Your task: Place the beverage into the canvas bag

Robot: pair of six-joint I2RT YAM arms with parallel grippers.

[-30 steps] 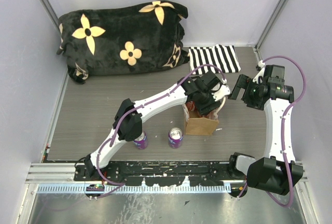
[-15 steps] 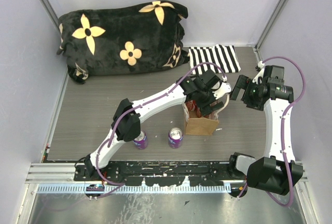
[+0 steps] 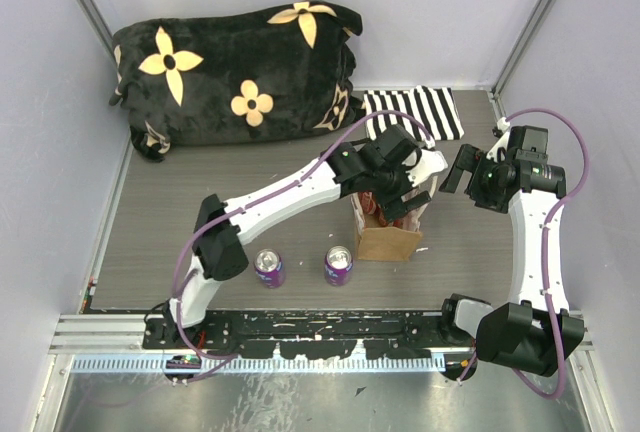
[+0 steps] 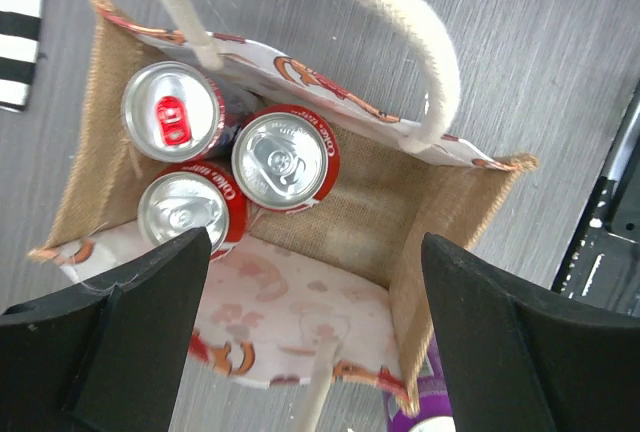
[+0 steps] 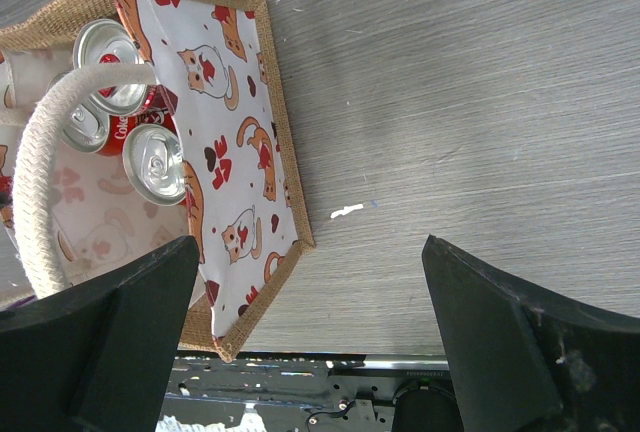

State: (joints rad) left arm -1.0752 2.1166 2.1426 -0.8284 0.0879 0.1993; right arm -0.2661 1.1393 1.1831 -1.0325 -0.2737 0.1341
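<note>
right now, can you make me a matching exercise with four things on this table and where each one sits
Things:
1. red cans
2. purple cans
3. striped cloth
4. flowered blanket

Places:
A. far left end of the table
B. inside the canvas bag
C. standing on the table, between the bag and the arm bases
D. lying flat at the far right

Pairs: 1-B, 2-C, 3-D, 4-A

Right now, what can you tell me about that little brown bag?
The canvas bag is coarse tan weave with white faces printed with red-orange cats, and two cream rope handles. It stands upright and open on the grey table, holding three upright red cans. The left arm's open fingers hover above its mouth.
</note>
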